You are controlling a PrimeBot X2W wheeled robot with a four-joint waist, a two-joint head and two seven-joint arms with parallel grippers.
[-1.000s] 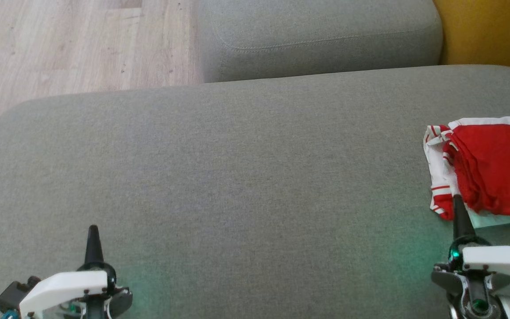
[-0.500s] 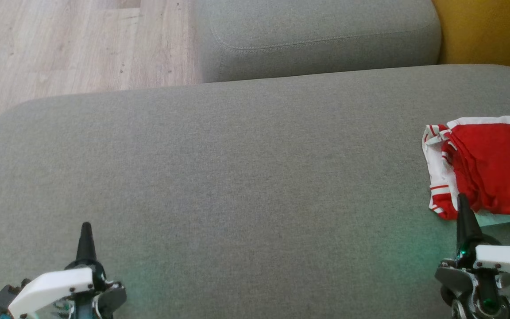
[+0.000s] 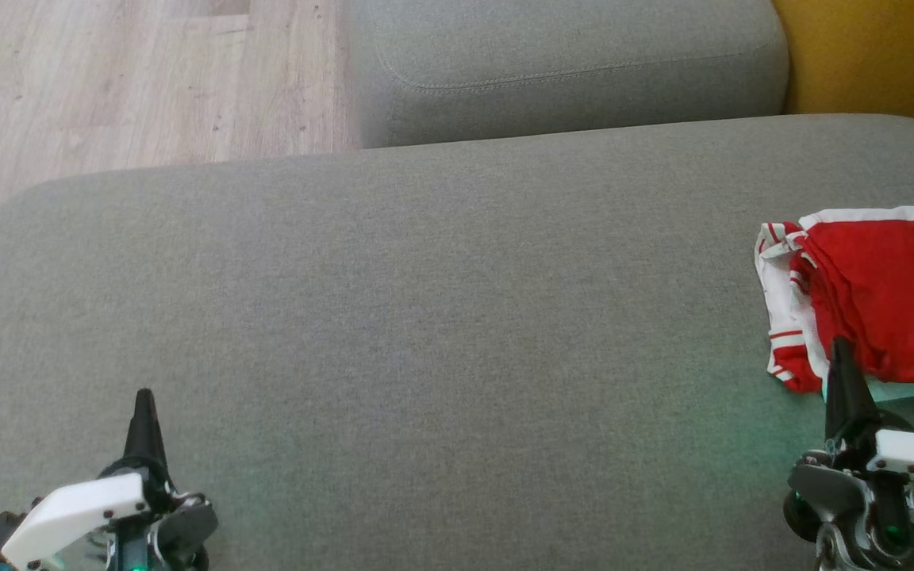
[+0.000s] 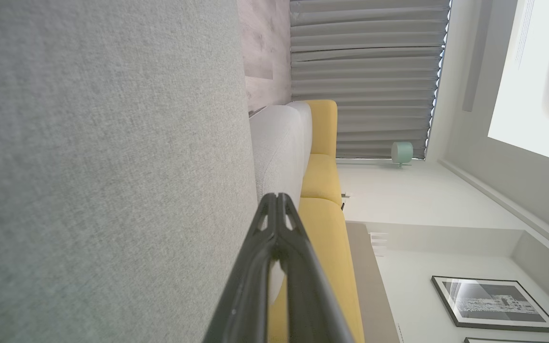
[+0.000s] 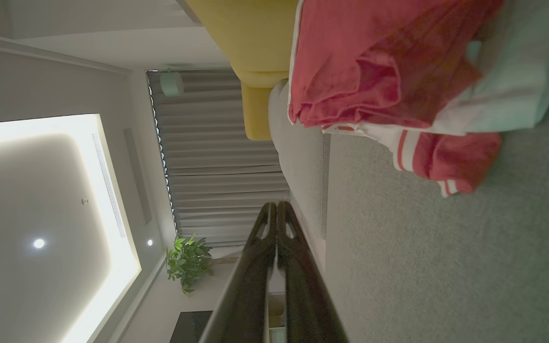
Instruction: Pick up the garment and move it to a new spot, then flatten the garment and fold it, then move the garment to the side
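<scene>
The garment [image 3: 877, 297] is red with white striped trim and lies folded at the right edge of the grey sofa seat [image 3: 441, 317]; the right wrist view shows the garment [image 5: 389, 71] folded in layers. My right gripper [image 3: 839, 349] is shut and empty, its tip overlapping the garment's near edge in the head view. In the right wrist view its fingers [image 5: 277, 209] press together with the cloth lying beyond them. My left gripper [image 3: 143, 398] stands shut and empty at the lower left, its fingers [image 4: 277, 200] closed over bare grey fabric.
A second grey cushion [image 3: 568, 67] sits behind the seat, with wood floor [image 3: 108, 79] to the left and a yellow cushion [image 3: 877, 55] at the back right. The left wrist view shows curtains [image 4: 365, 76] and a framed picture [image 4: 489, 305].
Both grippers have drifted slightly outward and higher in the head view, the left one leftward, the right one rightward. The garment has not moved.
</scene>
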